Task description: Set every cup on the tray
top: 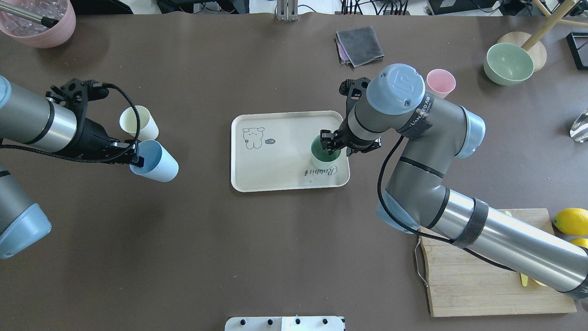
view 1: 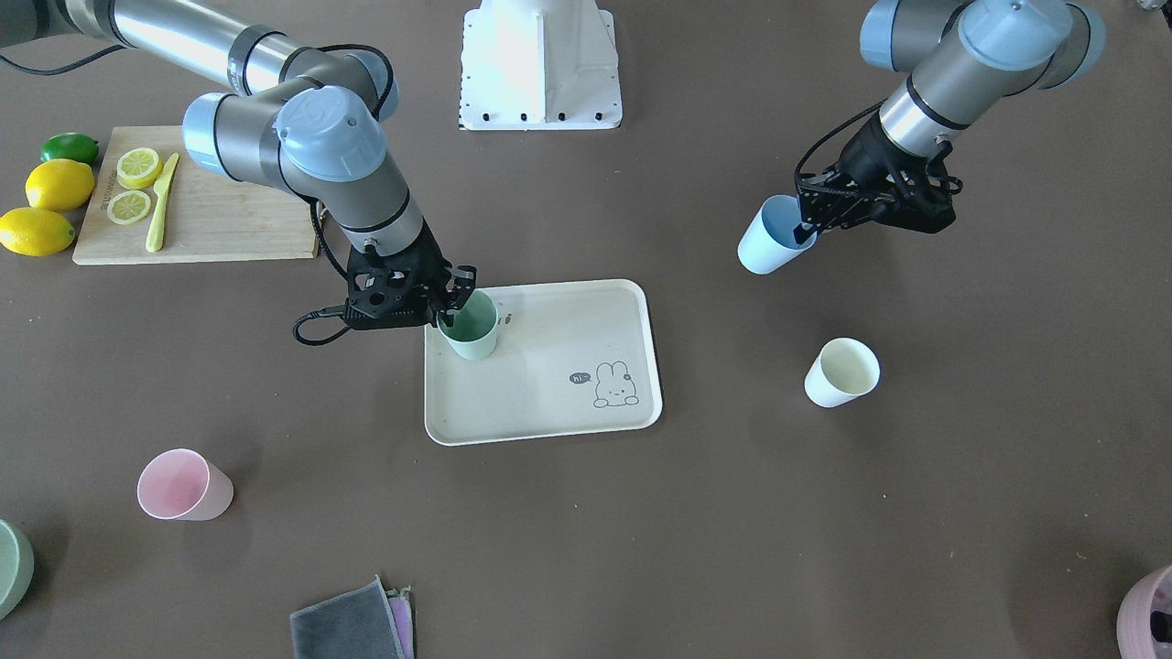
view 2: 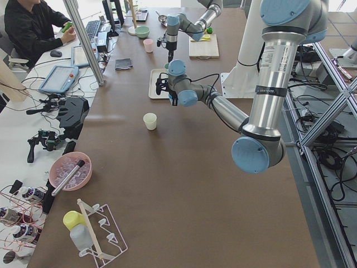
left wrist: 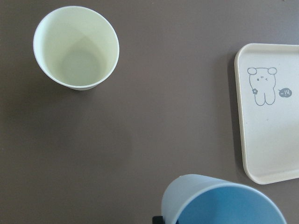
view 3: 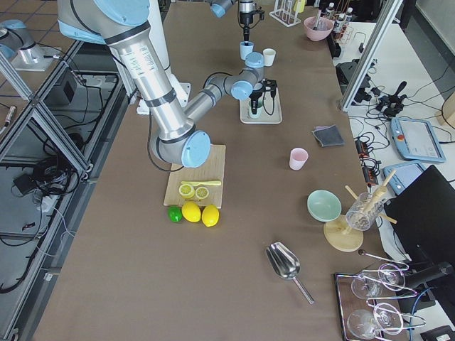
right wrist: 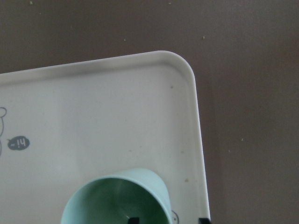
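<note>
Front view: brown table; right gripper opening around green cup's rim, releasing it on the tray.
Overhead: left gripper pinches blue cup rim, carried tilted; cream cup and pink cup wait off-tray.

We're in a robotics lab: two robot arms bolted at a long brown table, aluminium framing at eleven o'clock, a person seated at a side desk with a keyboard, a teach pendant and loose cables nearby, spare parts on the bench.
</note>
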Controlling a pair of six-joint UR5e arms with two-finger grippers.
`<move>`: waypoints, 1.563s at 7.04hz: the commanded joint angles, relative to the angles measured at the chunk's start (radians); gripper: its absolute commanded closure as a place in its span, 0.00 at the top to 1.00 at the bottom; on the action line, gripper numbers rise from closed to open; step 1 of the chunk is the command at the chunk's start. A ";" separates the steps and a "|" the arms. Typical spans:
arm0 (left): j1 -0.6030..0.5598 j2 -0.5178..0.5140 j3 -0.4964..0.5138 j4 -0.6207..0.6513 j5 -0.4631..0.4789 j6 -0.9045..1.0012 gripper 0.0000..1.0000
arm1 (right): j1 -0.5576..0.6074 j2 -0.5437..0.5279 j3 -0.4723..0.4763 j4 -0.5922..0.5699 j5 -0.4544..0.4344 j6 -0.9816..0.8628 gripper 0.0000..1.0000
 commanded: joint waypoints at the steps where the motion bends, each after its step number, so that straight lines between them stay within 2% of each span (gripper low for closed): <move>1: 0.007 -0.116 0.009 0.120 0.031 -0.001 0.00 | 0.064 -0.002 0.034 -0.011 0.075 0.009 1.00; 2: 0.037 -0.187 0.029 0.168 0.078 -0.043 0.00 | 0.123 -0.002 0.063 -0.039 0.132 0.007 1.00; 3: 0.074 -0.245 0.067 0.174 0.094 -0.115 0.00 | 0.174 0.003 0.108 -0.118 0.179 -0.015 1.00; 5: 0.199 -0.336 0.147 0.176 0.238 -0.171 0.00 | 0.257 -0.023 0.114 -0.133 0.221 -0.083 1.00; 7: 0.226 -0.393 0.201 0.176 0.251 -0.214 0.00 | 0.337 -0.037 0.113 -0.204 0.220 -0.193 1.00; 9: 0.232 -0.396 0.221 0.176 0.292 -0.212 0.00 | 0.394 -0.078 0.090 -0.206 0.217 -0.293 1.00; 11: 0.232 -0.416 0.256 0.174 0.300 -0.209 0.00 | 0.406 -0.085 0.021 -0.193 0.206 -0.296 1.00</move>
